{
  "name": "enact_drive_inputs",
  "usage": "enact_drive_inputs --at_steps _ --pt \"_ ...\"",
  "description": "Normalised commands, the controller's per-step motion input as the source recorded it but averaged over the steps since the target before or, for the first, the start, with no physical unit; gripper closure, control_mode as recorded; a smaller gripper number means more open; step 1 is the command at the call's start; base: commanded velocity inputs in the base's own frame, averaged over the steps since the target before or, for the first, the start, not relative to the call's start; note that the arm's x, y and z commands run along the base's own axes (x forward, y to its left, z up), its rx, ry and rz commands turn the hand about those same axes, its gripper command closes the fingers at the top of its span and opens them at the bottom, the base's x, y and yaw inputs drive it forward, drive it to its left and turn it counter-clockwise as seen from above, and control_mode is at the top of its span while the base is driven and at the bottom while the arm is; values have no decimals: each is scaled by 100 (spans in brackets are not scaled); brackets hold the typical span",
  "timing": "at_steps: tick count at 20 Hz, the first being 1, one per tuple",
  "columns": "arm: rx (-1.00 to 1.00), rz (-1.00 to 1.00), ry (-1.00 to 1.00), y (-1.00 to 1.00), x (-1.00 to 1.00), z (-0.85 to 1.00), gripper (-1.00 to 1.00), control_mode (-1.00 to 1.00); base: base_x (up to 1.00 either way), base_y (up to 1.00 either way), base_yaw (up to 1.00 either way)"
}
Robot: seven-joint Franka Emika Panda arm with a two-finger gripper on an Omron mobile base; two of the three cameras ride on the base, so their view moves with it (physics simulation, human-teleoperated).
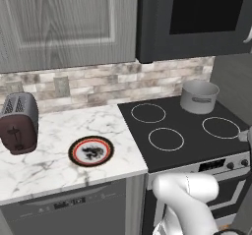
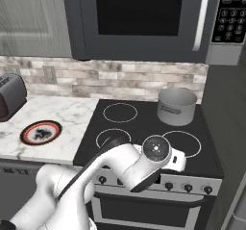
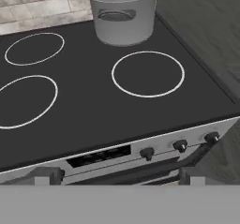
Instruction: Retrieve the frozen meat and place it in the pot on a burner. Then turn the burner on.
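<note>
Open hand (image 3: 117,178), pot (image 3: 123,12) far beyond

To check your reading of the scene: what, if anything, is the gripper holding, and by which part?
Nothing is held. The gripper is open and empty above the stove's front edge; the pot sits untouched on the back right burner.

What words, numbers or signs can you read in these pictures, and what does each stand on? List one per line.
Only digits can be read.
Microwave keypad: pale digits on its buttons, such as 1, 2, 3.
Plate: a dark print, no letters.
Stove control panel: dark display, blank.
Dishwasher panel: faint marks, blurred.
</note>
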Motion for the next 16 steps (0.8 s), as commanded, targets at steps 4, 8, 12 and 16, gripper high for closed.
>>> enact_drive_inputs --at_steps 4,8,12,16 --pt "5 1 -23 -93 -14 -15 -100 -100 0 0 0" --pt "0 2 -22 -58 -6 -31 -100 -100 0 0 0" --pt "-10 0 -4 -27 -7 -39 -100 -100 0 0 0" --pt "-15 0 -2 -19 -10 -39 -100 -100 0 0 0"
